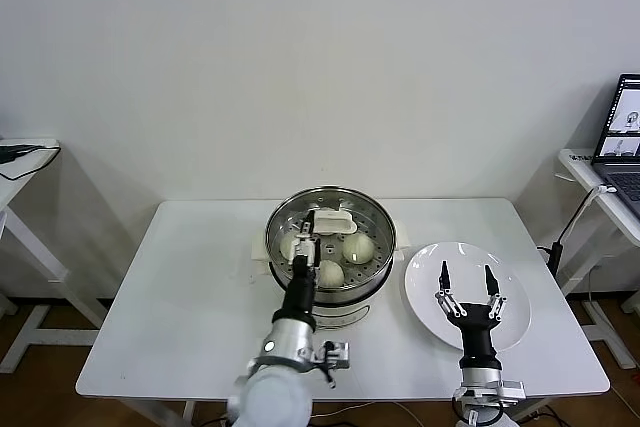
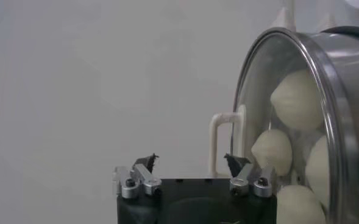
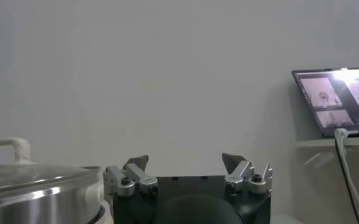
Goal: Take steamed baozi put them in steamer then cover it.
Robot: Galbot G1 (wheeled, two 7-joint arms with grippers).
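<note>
The steel steamer [image 1: 372,265] stands mid-table with the glass lid [image 2: 258,91] resting on it. Through the glass show cream-white baozi [image 1: 358,247], also seen in the left wrist view [image 2: 296,100]. My left gripper [image 1: 306,237] hovers over the steamer's left part, open, by the lid's white handle [image 1: 333,219]. In the left wrist view the handle [image 2: 218,141] stands just beyond that gripper [image 2: 190,161], touching neither finger. My right gripper [image 1: 465,272] hangs open and empty above the white plate [image 1: 516,282]; its wrist view [image 3: 185,159] shows nothing between the jaws.
The white table [image 1: 180,287] bears the steamer and the bare plate. A side desk with an open laptop [image 1: 625,117] stands at the far right, another desk [image 1: 25,162] at the far left. The steamer's rim [image 3: 39,198] shows in the right wrist view.
</note>
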